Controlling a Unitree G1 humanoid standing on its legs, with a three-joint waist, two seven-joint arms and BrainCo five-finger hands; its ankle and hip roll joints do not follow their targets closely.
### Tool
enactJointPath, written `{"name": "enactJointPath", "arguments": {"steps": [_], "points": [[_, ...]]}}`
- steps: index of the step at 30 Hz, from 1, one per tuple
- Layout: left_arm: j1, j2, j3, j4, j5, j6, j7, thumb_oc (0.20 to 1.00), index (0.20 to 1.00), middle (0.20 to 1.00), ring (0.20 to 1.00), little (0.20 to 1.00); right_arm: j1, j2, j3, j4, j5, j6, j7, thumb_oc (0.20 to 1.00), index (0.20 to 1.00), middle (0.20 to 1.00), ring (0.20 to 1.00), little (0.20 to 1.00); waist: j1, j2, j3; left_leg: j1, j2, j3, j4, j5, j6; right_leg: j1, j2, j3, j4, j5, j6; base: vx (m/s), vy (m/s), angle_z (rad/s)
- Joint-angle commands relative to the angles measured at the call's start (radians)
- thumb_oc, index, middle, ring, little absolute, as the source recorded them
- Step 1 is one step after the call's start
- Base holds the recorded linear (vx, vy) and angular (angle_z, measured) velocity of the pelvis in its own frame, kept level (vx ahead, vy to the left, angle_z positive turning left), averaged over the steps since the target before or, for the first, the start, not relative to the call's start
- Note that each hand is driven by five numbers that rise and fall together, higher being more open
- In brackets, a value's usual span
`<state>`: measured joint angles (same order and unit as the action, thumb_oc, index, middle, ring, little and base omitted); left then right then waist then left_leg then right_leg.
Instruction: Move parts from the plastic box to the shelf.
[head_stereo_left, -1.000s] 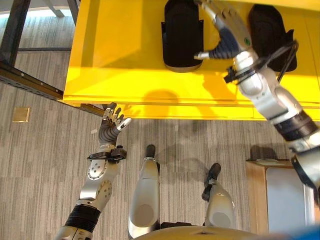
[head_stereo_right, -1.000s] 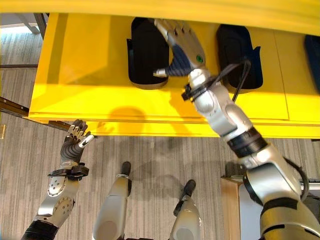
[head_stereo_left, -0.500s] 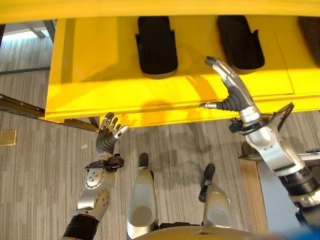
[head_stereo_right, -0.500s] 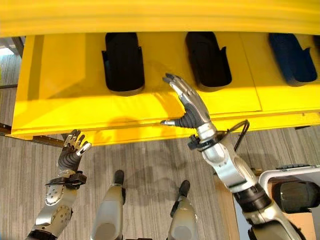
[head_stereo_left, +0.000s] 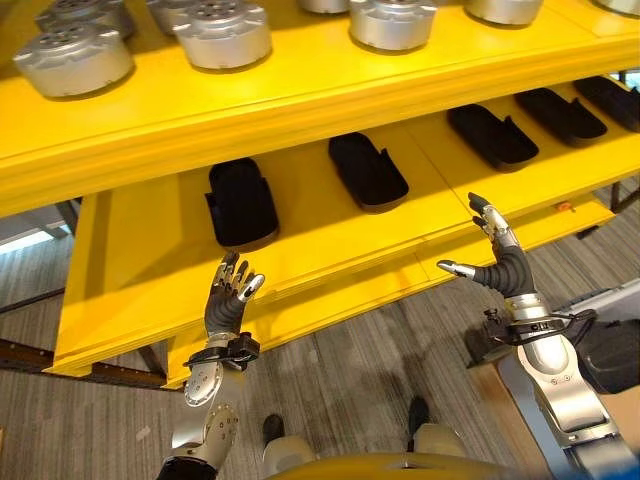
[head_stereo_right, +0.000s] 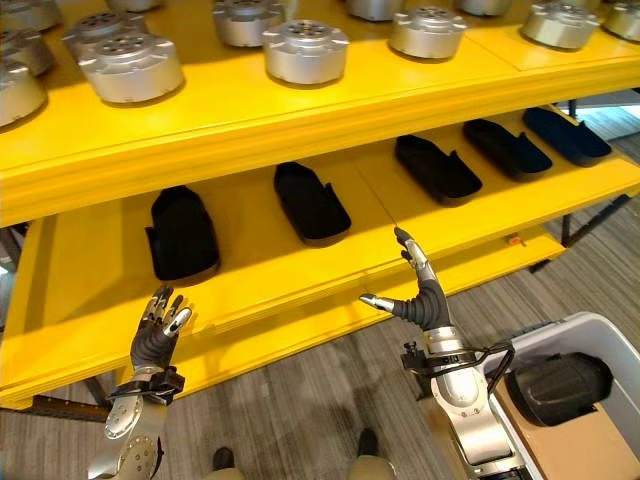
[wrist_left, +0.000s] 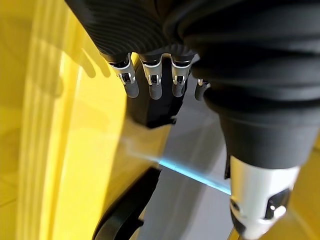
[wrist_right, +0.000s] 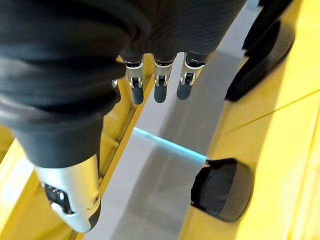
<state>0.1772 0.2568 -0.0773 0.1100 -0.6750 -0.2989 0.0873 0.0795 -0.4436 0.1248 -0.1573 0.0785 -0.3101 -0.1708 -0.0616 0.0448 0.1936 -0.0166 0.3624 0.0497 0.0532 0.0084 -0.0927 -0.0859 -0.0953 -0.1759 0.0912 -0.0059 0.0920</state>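
Both hands empty, fingers spread: left hand (head_stereo_left: 229, 300) and right hand (head_stereo_right: 424, 296) raised before the yellow shelf (head_stereo_right: 300, 262). Five black moulded parts (head_stereo_right: 310, 203) lie in a row on its lower level; silver round metal discs (head_stereo_right: 305, 50) sit above. Grey plastic box (head_stereo_right: 600, 340) at lower right holds one black part (head_stereo_right: 558, 387) on a brown insert

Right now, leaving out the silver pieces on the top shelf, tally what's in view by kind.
plastic box: 1
black parts: 6, of which 5 are on the lower shelf () and 1 is in the plastic box
total: 7
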Motion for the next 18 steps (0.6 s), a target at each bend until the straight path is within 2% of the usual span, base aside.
{"name": "enactJointPath", "arguments": {"steps": [1,2,3,4,5,6,7,8,9,10,12,13,18], "points": [[-0.051,0.034,0.003,-0.013,0.03,-0.058,-0.03,1.0,1.0,1.0,1.0,1.0,-0.025,0.021,-0.105,-0.054,0.069,-0.086,-0.06,1.0,1.0,1.0,1.0,1.0,0.013,-0.026,0.015,-0.072,-0.009,-0.008,-0.016,0.293,-0.043,0.03,-0.02,-0.007,0.107,-0.108,-0.031,-0.01,-0.154,-0.16],[-0.045,0.031,0.004,-0.018,0.026,-0.059,-0.033,1.0,1.0,1.0,1.0,1.0,-0.018,0.029,-0.113,-0.053,0.082,-0.09,-0.063,1.0,1.0,1.0,1.0,1.0,0.01,-0.032,0.015,-0.07,-0.038,-0.015,-0.002,0.258,-0.035,0.045,-0.021,0.0,0.073,-0.101,-0.031,-0.01,-0.129,0.09],[-0.046,0.031,0.004,-0.018,0.026,-0.059,-0.033,1.0,1.0,1.0,1.0,1.0,-0.018,0.029,-0.114,-0.053,0.082,-0.089,-0.063,1.0,1.0,1.0,1.0,1.0,0.01,-0.03,0.013,-0.075,-0.037,-0.016,-0.002,0.26,-0.034,0.044,-0.019,-0.001,0.066,-0.093,-0.031,0.03,-0.071,0.25],[-0.038,0.028,0.004,-0.022,0.027,-0.06,-0.031,1.0,1.0,1.0,1.0,1.0,-0.009,0.038,-0.121,-0.051,0.084,-0.092,-0.067,1.0,1.0,1.0,1.0,1.0,0.009,-0.033,0.01,-0.076,-0.071,-0.027,0.008,0.226,-0.026,0.058,-0.018,0.006,0.032,-0.08,-0.028,0.03,-0.063,0.24],[-0.032,0.024,0.002,-0.025,0.029,-0.061,-0.028,1.0,1.0,1.0,1.0,1.0,-0.005,0.048,-0.12,-0.045,0.088,-0.093,-0.071,1.0,1.0,1.0,1.0,1.0,0.015,-0.039,0.01,-0.082,-0.128,-0.059,0.023,0.18,-0.012,0.069,-0.019,0.014,0.0,-0.065,-0.028,0.09,-0.169,0.17],[-0.011,0.014,0.006,-0.032,0.034,-0.053,-0.037,1.0,1.0,1.0,1.0,1.0,0.003,0.078,-0.123,-0.013,0.124,-0.091,-0.068,1.0,1.0,1.0,1.0,1.0,0.033,-0.061,0.002,-0.112,-0.313,-0.138,0.031,0.049,0.033,0.084,-0.008,0.037,-0.07,-0.018,-0.025,0.1,-0.175,-0.3],[0.003,0.011,0.009,-0.037,0.044,-0.054,-0.043,1.0,1.0,1.0,1.0,1.0,-0.003,0.085,-0.113,0.005,0.129,-0.087,-0.057,1.0,1.0,1.0,1.0,1.0,0.051,-0.068,-0.003,-0.121,-0.424,-0.231,0.036,0.012,0.067,0.073,0.02,0.082,-0.093,0.006,-0.026,0.11,-0.141,-0.7],[0.004,0.011,0.008,-0.045,0.053,-0.058,-0.041,1.0,1.0,1.0,1.0,1.0,-0.015,0.095,-0.099,0.016,0.132,-0.081,-0.046,1.0,1.0,1.0,1.0,1.0,0.069,-0.074,-0.009,-0.13,-0.508,-0.33,0.036,0.008,0.096,0.062,0.047,0.13,-0.11,0.019,-0.031,0.06,-0.038,-1.61],[0.005,0.012,0.008,-0.045,0.053,-0.058,-0.041,1.0,1.0,1.0,1.0,1.0,-0.015,0.095,-0.099,0.016,0.132,-0.081,-0.046,1.0,1.0,1.0,1.0,1.0,0.07,-0.075,-0.009,-0.13,-0.509,-0.329,0.038,0.006,0.097,0.063,0.047,0.131,-0.111,0.019,-0.031,0.04,0.009,-1.79],[0.001,0.011,0.005,-0.051,0.052,-0.059,-0.043,1.0,1.0,1.0,1.0,1.0,-0.037,0.097,-0.089,0.018,0.134,-0.08,-0.039,1.0,1.0,1.0,1.0,1.0,0.075,-0.077,-0.008,-0.138,-0.535,-0.369,0.03,0.011,0.111,0.05,0.069,0.168,-0.111,0.024,-0.03,0.04,0.036,-1.39],[-0.026,0.007,-0.021,-0.041,0.044,-0.061,-0.054,1.0,1.0,1.0,1.0,1.0,-0.027,0.114,-0.088,0.021,0.132,-0.077,-0.041,1.0,1.0,1.0,1.0,1.0,0.063,-0.08,-0.022,-0.115,-0.51,-0.321,-0.009,0.026,0.117,0.053,0.079,0.194,-0.128,0.032,-0.031,0.05,0.107,-0.75],[-0.027,0.008,-0.022,-0.04,0.044,-0.061,-0.054,1.0,1.0,1.0,1.0,1.0,-0.027,0.115,-0.088,0.02,0.132,-0.077,-0.041,1.0,1.0,1.0,1.0,1.0,0.065,-0.081,-0.022,-0.114,-0.51,-0.319,-0.01,0.027,0.117,0.053,0.079,0.196,-0.128,0.032,-0.031,0.06,0.132,-0.73],[-0.03,0.027,-0.016,-0.029,0.052,-0.054,-0.016,1.0,1.0,1.0,1.0,1.0,-0.049,0.145,-0.036,0.054,0.219,-0.047,-0.012,1.0,1.0,1.0,1.0,1.0,0.05,-0.088,-0.043,-0.035,-0.467,-0.19,-0.107,0.026,0.152,0.029,0.091,0.285,-0.104,0.056,-0.008,0.09,0.114,-0.95]]}}
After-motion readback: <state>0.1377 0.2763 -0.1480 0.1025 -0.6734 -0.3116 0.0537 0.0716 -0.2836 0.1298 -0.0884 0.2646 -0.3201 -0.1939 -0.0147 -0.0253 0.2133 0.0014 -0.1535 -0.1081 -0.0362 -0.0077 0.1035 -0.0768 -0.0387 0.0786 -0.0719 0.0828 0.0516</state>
